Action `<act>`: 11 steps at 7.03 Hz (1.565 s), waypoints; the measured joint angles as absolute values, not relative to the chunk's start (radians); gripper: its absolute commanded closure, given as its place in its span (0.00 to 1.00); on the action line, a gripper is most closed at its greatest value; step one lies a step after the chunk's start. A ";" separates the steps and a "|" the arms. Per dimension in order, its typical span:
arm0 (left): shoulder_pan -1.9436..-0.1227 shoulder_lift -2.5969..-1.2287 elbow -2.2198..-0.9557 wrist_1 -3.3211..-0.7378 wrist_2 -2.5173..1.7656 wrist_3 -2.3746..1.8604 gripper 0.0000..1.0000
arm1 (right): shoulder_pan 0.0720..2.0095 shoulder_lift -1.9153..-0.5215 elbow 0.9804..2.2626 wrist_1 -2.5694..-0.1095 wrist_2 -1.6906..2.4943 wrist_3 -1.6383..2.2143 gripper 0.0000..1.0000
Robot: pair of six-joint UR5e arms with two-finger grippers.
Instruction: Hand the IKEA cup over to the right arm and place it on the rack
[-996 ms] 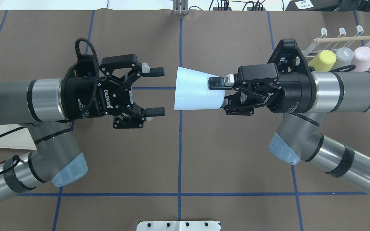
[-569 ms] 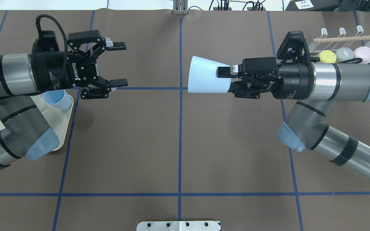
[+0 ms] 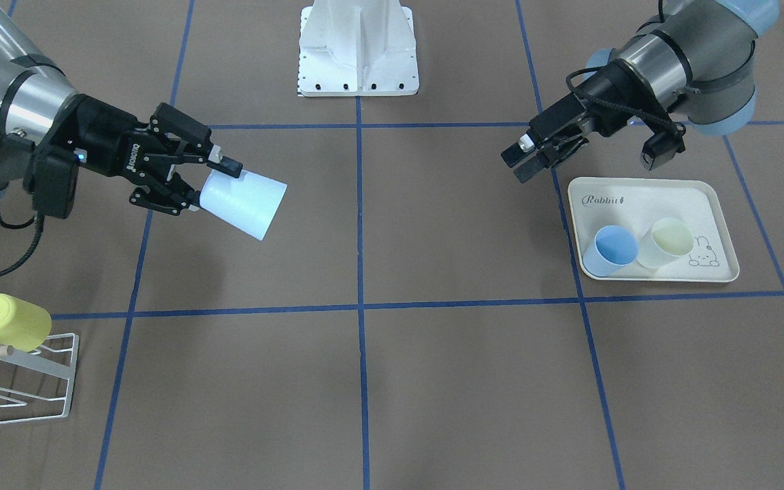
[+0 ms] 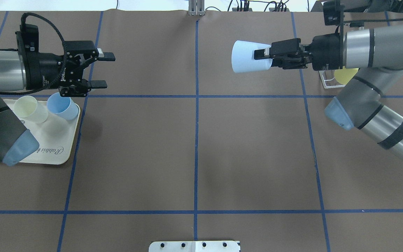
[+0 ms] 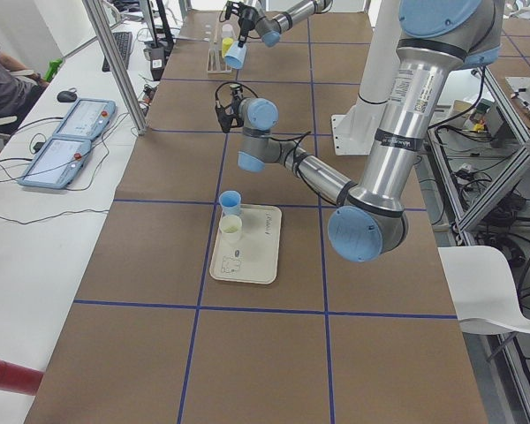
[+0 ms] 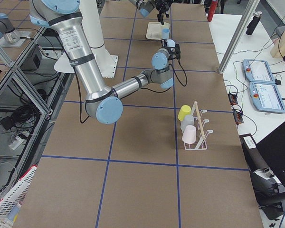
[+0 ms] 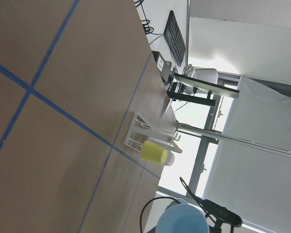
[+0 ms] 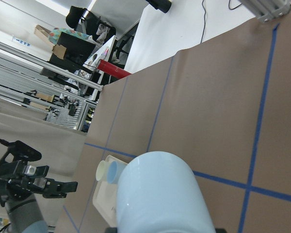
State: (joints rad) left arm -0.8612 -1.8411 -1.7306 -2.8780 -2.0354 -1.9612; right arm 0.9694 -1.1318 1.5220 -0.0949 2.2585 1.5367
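1. Overhead exterior view: a brown table crossed by blue tape lines filled the frame.
2. The right arm reached in from the upper right and the left arm from the upper left, the two well apart.
3. A cream tray lettered "Rabbit" lay at the left edge, carrying a blue cup and a pale yellow cup side by side.
4. In the front-facing view, the white wire rack stood in the lower left corner with a yellow cup on it.
5. The pale blue IKEA cup hung on its side above the table, right of centre near the top, its mouth toward the frame's left.
6. The right gripper was clamped on the cup's narrow end.
7. The left gripper held nothing, its fingers spread apart near the tray's upper right corner.
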 measured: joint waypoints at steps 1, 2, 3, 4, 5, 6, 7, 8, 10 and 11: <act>-0.870 -1.805 -1.720 -2.856 -2.034 -1.855 0.00 | 1.032 -1.133 1.530 -0.172 2.296 1.479 1.00; -0.889 -1.784 -1.703 -2.833 -2.035 -1.763 0.00 | 1.098 -1.135 1.538 -0.238 2.341 1.425 1.00; -0.920 -1.770 -1.688 -2.800 -2.036 -1.680 0.00 | 1.168 -1.135 1.545 -0.306 2.401 1.371 1.00; -0.946 -1.751 -1.679 -2.774 -2.037 -1.603 0.00 | 1.226 -1.134 1.549 -0.368 2.449 1.330 1.00; -0.970 -1.732 -1.674 -2.759 -2.037 -1.549 0.00 | 1.273 -1.134 1.549 -0.418 2.467 1.305 1.00; -0.993 -1.720 -1.673 -2.734 -2.037 -1.509 0.00 | 1.326 -1.134 1.551 -0.465 2.474 1.274 1.00; -1.014 -1.714 -1.676 -2.699 -2.035 -1.477 0.00 | 1.379 -1.135 1.555 -0.525 2.476 1.218 1.00; -1.030 -1.712 -1.676 -2.671 -2.033 -1.457 0.00 | 1.419 -1.136 1.564 -0.591 2.476 1.154 1.00; -1.056 -1.710 -1.676 -2.598 -2.031 -1.358 0.00 | 1.482 -1.139 1.576 -0.747 2.475 0.968 1.00; -1.065 -1.698 -1.676 -2.569 -2.029 -1.305 0.00 | 1.498 -1.145 1.578 -0.825 2.471 0.872 1.00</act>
